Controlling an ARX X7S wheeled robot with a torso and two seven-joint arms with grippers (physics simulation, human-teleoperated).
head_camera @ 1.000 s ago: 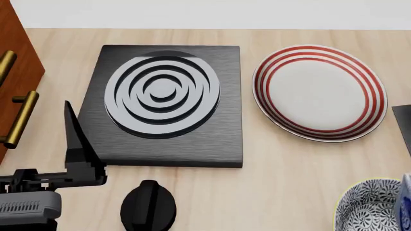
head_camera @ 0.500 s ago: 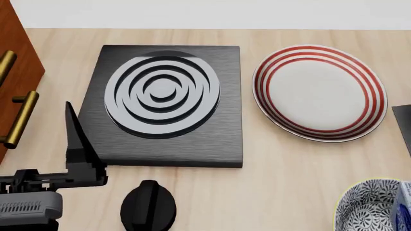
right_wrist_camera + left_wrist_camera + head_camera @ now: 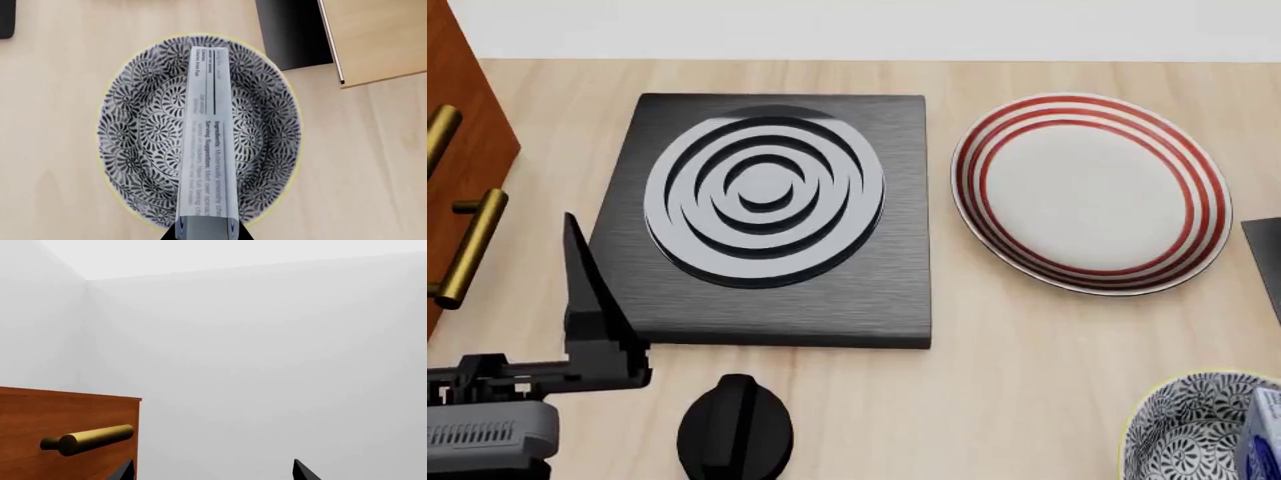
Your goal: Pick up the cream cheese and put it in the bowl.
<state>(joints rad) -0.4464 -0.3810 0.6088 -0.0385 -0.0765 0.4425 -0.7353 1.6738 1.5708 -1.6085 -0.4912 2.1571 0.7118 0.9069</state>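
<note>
Silver-blue box: cheese [image 3: 205, 145] hangs lengthwise over the bowl [image 3: 133, 125], printed narrow face up, its near end at the right tool [image 3: 203, 231].
Right tool: two dark tips flank the near end of the cheese, so I judge it gripped; the pads themselves are cut off at the frame edge.
Progress: pick-up done and the carry looks finished, since the cheese is centred over the bowl; release is left.
Height over bowl: cannot tell whether the far end touches the bowl floor or hangs clear.
Left tool: [image 3: 210, 472] two dark tips well apart, nothing between them; idle, far to the left of the bowl.
Head view of bowl: [image 3: 1181, 430] only part shows at the lower right corner, with a sliver of the cheese [image 3: 1261, 440] at its right edge.
Beyond the bowl: plate [image 3: 1090, 192] on the bench [image 3: 1028, 380], hob [image 3: 777, 215] further left, knob [image 3: 735, 428] left of the bowl.
Hidden: right arm out of the head view.
Unclear: dark slab [image 3: 290, 32] and pale board [image 3: 377, 37] past the bowl, both cut off.
</note>
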